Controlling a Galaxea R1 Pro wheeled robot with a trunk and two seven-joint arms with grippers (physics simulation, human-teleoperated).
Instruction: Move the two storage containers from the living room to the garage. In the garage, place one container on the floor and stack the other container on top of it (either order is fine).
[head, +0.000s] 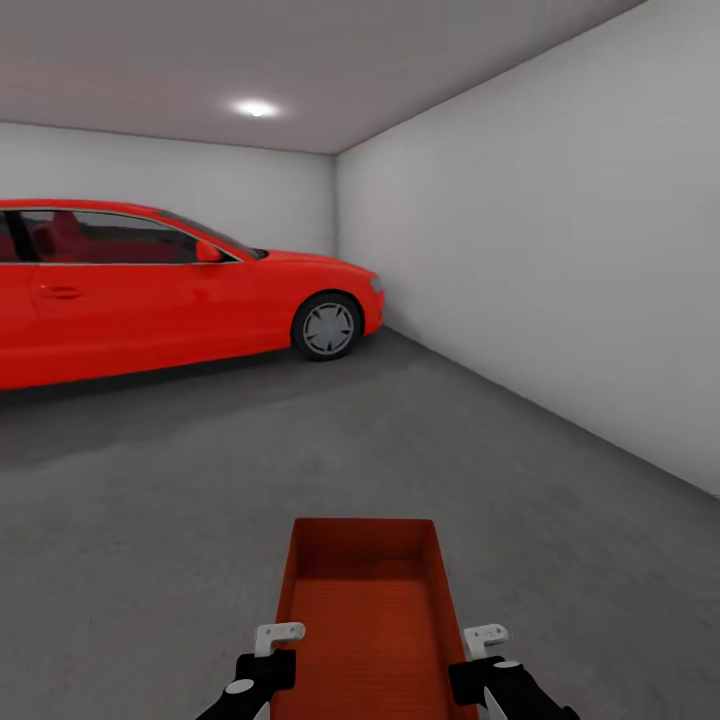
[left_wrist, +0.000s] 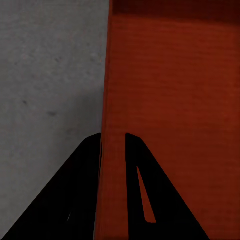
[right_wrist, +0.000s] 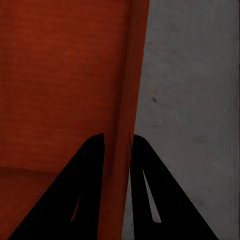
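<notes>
**Both arms low and forward, each gripper clamped on a side wall**

Your left gripper (head: 272, 650) sits at the storage container's (head: 365, 610) left wall, fingers (left_wrist: 80, 200) straddling it, one inside and one outside. Your right gripper (head: 487, 655) mirrors this on the right wall, fingers (right_wrist: 150, 195) pinching it. Both black wrists point forward, level with each other.
</notes>
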